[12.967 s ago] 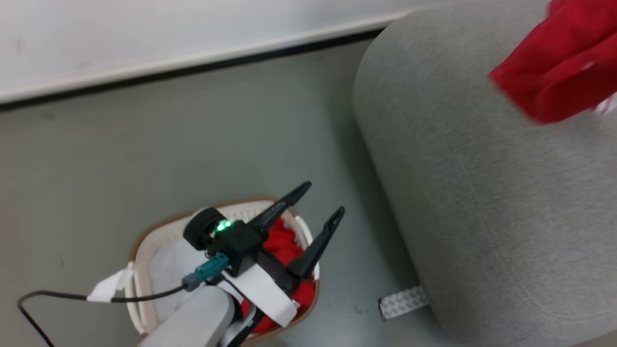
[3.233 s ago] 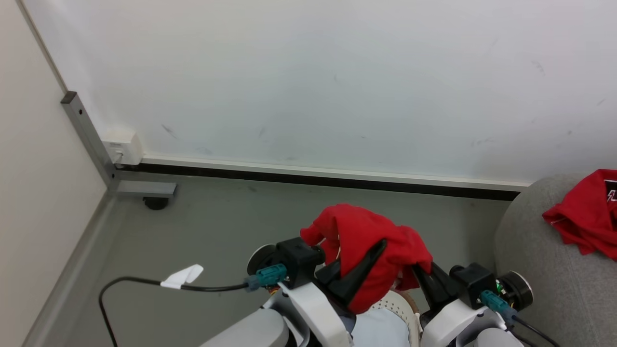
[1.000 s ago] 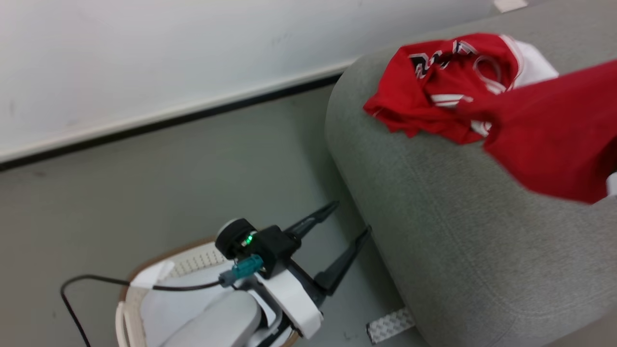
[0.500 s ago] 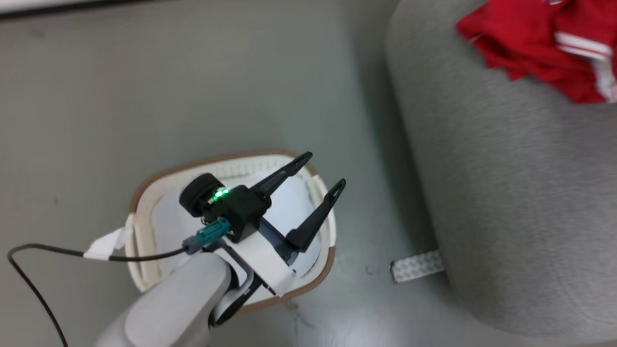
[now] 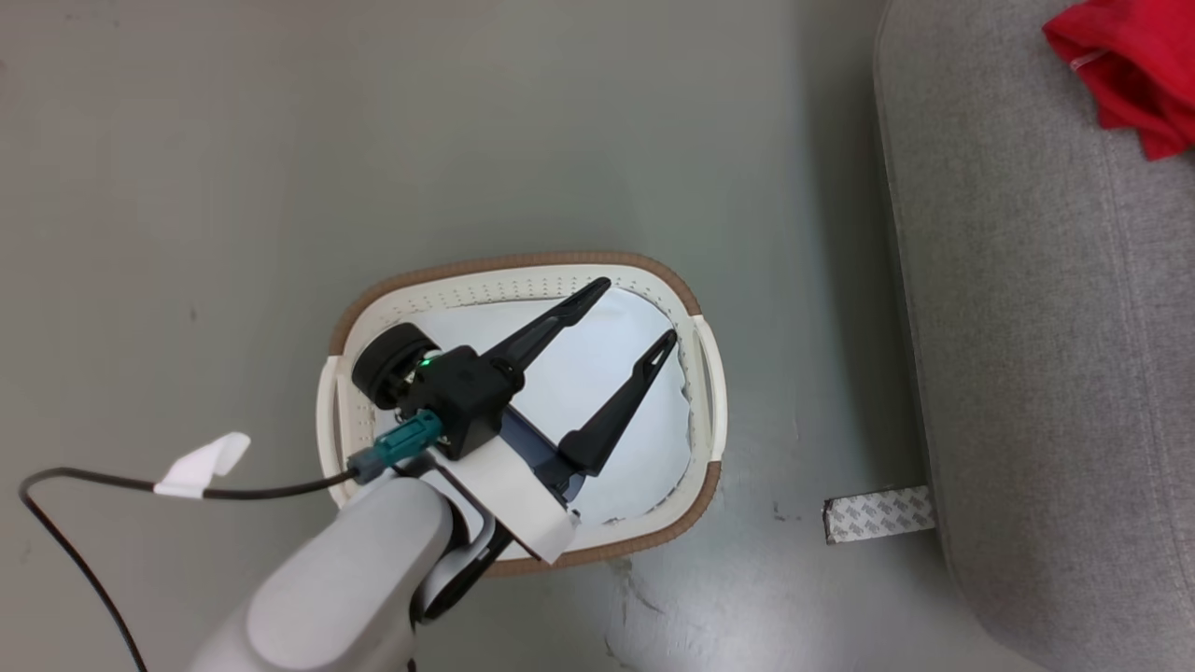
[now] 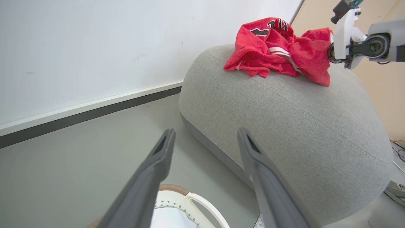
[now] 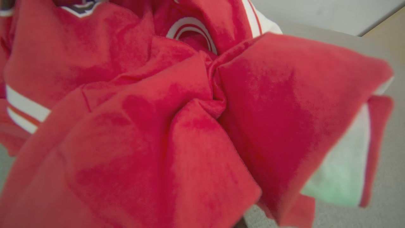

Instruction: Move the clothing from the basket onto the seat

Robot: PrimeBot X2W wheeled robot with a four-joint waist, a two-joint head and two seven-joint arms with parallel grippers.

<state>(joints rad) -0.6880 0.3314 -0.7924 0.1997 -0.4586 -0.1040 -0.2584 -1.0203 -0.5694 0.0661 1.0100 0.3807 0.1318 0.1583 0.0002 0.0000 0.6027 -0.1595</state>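
Head view: the left end effector (image 5: 637,310) hangs over the oval white perforated plastic basket with a brown woven-look rim (image 5: 523,262). Its two dark fingers are spread wide with nothing between them. Beneath them lies a pale white-blue flat cushion (image 5: 597,373), and the arm covers the basket's near part. Well off to the end effector's right stands the large light grey fabric sofa (image 5: 1046,327), cut off by the frame. A corner of bright red soft fabric clothing (image 5: 1130,65) rests on it, mostly out of frame.

Left wrist view: beyond the parted fingertips of the left end effector (image 6: 206,131) the sofa (image 6: 284,120) rises, with the clothing (image 6: 278,50) heaped on top. White stripes and black-and-white lettering show, too folded to read. The right end effector (image 6: 330,55) meets the heap's far end, its fingers buried in cloth. Below the left fingers, the basket (image 6: 190,199) is cut off by the bottom edge.

Right wrist view: the clothing (image 7: 190,126) sits blurred against the lens, its folds drawn into a tight pucker. The fingers are hidden, closed on a fold. Grey sofa (image 7: 389,158) shows at the edge.
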